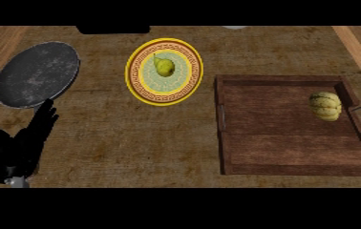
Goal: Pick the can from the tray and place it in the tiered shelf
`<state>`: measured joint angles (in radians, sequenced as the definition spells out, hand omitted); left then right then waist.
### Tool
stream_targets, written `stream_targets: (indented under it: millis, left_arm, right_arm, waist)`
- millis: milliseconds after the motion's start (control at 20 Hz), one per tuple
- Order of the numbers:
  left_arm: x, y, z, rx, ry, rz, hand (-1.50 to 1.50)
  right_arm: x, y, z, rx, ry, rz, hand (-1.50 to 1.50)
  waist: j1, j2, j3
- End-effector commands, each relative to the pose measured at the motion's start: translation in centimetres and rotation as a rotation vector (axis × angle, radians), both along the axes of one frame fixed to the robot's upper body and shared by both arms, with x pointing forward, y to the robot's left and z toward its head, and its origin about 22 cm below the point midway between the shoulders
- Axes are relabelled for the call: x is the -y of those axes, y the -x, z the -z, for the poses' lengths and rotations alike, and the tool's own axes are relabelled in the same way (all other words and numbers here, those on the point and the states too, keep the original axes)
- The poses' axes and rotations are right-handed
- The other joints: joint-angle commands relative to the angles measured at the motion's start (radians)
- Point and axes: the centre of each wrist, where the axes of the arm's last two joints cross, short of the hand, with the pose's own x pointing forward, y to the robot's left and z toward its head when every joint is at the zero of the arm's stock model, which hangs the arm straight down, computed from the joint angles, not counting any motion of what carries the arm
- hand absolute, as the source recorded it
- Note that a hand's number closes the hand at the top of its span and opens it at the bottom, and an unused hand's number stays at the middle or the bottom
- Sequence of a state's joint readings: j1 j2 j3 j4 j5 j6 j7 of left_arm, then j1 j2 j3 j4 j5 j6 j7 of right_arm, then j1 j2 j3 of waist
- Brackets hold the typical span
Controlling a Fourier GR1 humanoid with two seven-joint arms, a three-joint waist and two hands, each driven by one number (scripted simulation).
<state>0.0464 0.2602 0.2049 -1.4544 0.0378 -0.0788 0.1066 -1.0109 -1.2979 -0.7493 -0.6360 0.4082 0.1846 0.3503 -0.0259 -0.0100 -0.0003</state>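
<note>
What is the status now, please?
Left robot hand open, resting at lower left. Right robot hand not in view. No can visible; wooden tray holds only a squash.

left hand [32,140] rests open at lower left, fingers [47,109] pointing up.

Bare counter [141,142] stretches left of the wooden tray [282,163], open for passage. Beyond it, left of the tray, 1 yellow-rimmed plate [185,87] and 1 grey round platter [38,73] occupy the surface.
</note>
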Motion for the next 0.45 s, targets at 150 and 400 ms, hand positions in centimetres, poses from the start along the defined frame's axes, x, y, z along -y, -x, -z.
stream_targets:
  millis: [150, 400]
  left_arm:
    - [-2.3, 0.8, -0.3, -0.02, 0.006, -0.047, 0.0]
    - [-1.9, 1.7, 0.4, -0.012, 0.025, -0.059, 0.0]
  right_arm:
    - [2.0, 10.8, -4.8, -0.1, 0.012, 0.001, -1.5]
    - [3.9, 16.0, -4.8, -0.07, 0.006, -0.019, -1.5]
  waist:
    - [-0.039, -0.007, 0.001]
    - [-0.058, -0.009, 0.004]
